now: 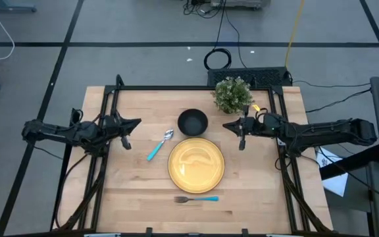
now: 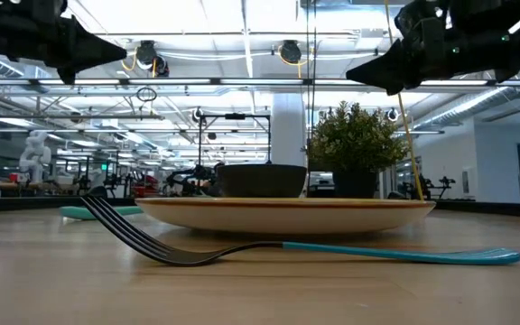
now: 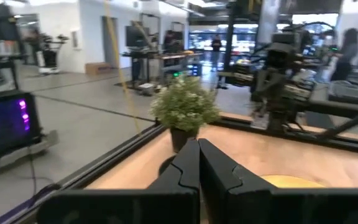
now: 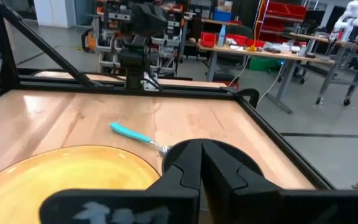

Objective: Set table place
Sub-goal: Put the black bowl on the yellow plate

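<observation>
Table: the light-wood table (image 1: 130,187) with its black frame is seen whole only in the high view, filling the centre of the frame.
Plate: the yellow plate (image 1: 197,162) lies just right of the frame's centre; in the low view its rim (image 2: 287,215) is seen edge-on across the middle.
Bowl: the black bowl (image 1: 193,121) sits just above the plate in the high view; whether the two touch cannot be told. In the low view it (image 2: 262,180) shows behind the plate.
Spoon: the spoon (image 1: 159,145) lies slantwise at the plate's upper left, apart from it; its turquoise handle is also caught in the right wrist view (image 4: 131,133).
Fork: the fork (image 1: 196,199) lies level below the plate; the low view alone shows its tines (image 2: 120,226) curving up off the wood at lower left.
Plant: the potted plant (image 1: 232,94) stands at the table's upper right edge, near the right gripper.
Left gripper: the left gripper (image 1: 133,123) is held above the table's left edge, its fingers (image 3: 185,168) pressed together with nothing between them.
Right gripper: the right gripper (image 1: 230,125) is held right of the bowl, its fingers (image 4: 188,163) likewise closed and empty.
Open room: bare wood is seen along the lower left and lower right of the table in the high view.
</observation>
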